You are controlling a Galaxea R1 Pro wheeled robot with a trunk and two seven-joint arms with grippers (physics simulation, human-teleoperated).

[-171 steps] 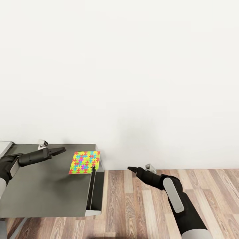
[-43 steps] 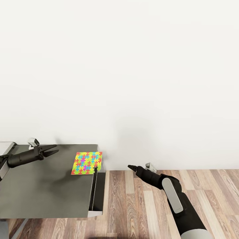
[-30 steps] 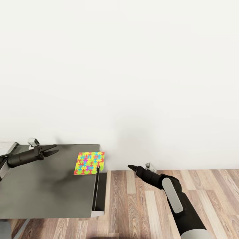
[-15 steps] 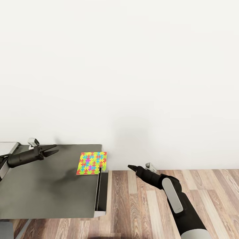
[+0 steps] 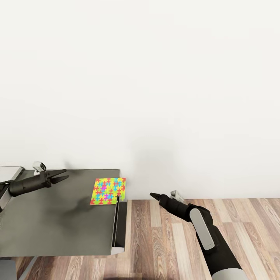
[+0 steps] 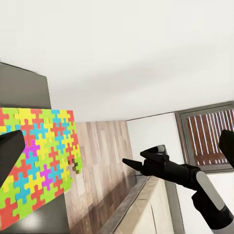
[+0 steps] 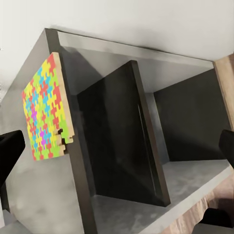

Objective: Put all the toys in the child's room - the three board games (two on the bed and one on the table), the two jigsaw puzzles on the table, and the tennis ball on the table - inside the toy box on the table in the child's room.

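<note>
One jigsaw puzzle (image 5: 109,191), a thin square of yellow, pink, blue and green pieces, lies flat at the far right corner of the table's dark grey shelf section (image 5: 50,221). Its corner overhangs the shelf's end. My left gripper (image 5: 67,174) hovers above the shelf top, left of the puzzle and apart from it, open and empty. The puzzle (image 6: 36,165) is large in the left wrist view. My right gripper (image 5: 152,195) hangs over the floor right of the shelf, open and empty. The right wrist view looks at the puzzle (image 7: 45,109) and the shelf's compartments.
A pale strip of the desk (image 5: 8,171) joins the shelf at the far left. The shelf's end has open dark compartments (image 7: 117,146) with an upright divider. A white wall rises behind. Wood-plank floor (image 5: 175,245) spreads to the right.
My left gripper has drawn back from the puzzle and opened. The view has shifted, so shelf and puzzle sit slightly further right. The right arm holds its pose.
</note>
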